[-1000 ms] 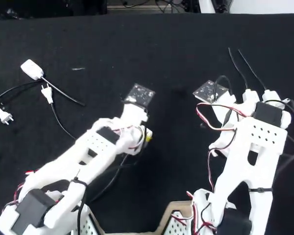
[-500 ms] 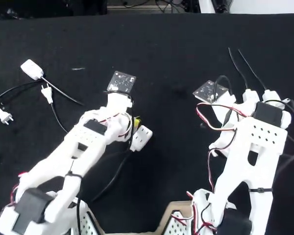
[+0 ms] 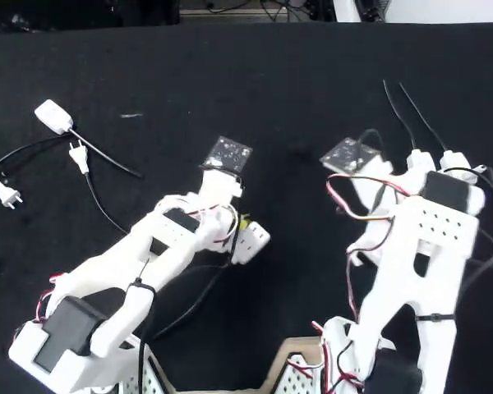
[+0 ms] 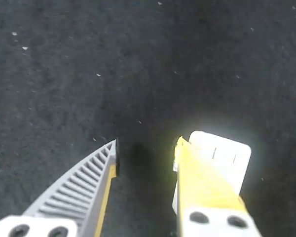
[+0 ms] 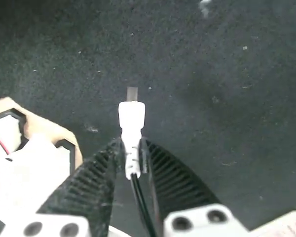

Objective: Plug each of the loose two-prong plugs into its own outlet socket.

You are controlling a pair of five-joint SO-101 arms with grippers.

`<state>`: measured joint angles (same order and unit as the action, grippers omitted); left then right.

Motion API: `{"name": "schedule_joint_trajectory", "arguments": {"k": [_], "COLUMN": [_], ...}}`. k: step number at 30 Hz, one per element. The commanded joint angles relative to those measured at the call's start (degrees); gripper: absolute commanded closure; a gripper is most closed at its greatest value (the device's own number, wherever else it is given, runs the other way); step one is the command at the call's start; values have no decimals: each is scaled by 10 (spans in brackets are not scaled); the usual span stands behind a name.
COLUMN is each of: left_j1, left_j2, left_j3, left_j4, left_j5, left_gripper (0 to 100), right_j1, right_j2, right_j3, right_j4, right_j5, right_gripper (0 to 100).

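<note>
Gripping a white plug (image 5: 131, 118), my right tool (image 5: 130, 148): plug's long axis in line with the tool, prong end pointing outward. My left tool (image 4: 145, 148): jaws apart, beside a white socket (image 4: 222, 153).

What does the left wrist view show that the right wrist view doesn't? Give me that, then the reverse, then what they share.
Left wrist view: the left gripper, its jaws open and holding nothing, with a white outlet socket lying beside the yellow jaw. Right wrist view: the right gripper, its jaws shut on a white plug, a prong showing at its tip. Shared: the black table cover beneath each.
</note>
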<state>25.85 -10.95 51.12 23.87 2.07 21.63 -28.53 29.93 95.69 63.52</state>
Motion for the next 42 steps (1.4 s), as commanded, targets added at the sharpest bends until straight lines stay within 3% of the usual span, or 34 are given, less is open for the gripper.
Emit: {"name": "schedule_joint_trajectory", "arguments": {"k": [1, 6, 11, 14, 20, 24, 31, 42], "left_j1": [12, 12, -1, -19, -102, -140, -139, -139], "left_j2": [-9, -20, -132, -222, -367, -421, -476, -497], "left_j3": [-15, -28, -20, 29, 149, 193, 241, 253], "left_j4": [34, 84, 187, 233, 259, 256, 256, 255], "left_j5": [-4, -4, -5, -8, -81, -81, -81, -10], "left_gripper": [805, 805, 805, 805, 805, 805, 805, 805], "right_j1": [-50, -146, -264, -333, -434, -459, -450, -449], "right_j2": [-18, -18, -14, -12, 30, 119, 292, 333], "right_j3": [-1, -2, -3, -3, -52, -121, -230, -245], "right_j4": [-8, -9, -34, -32, 20, 33, 54, 55], "right_j5": [-26, -88, -174, -218, -300, -335, -365, -389], "right_gripper": [988, 988, 988, 988, 988, 988, 988, 988]}}
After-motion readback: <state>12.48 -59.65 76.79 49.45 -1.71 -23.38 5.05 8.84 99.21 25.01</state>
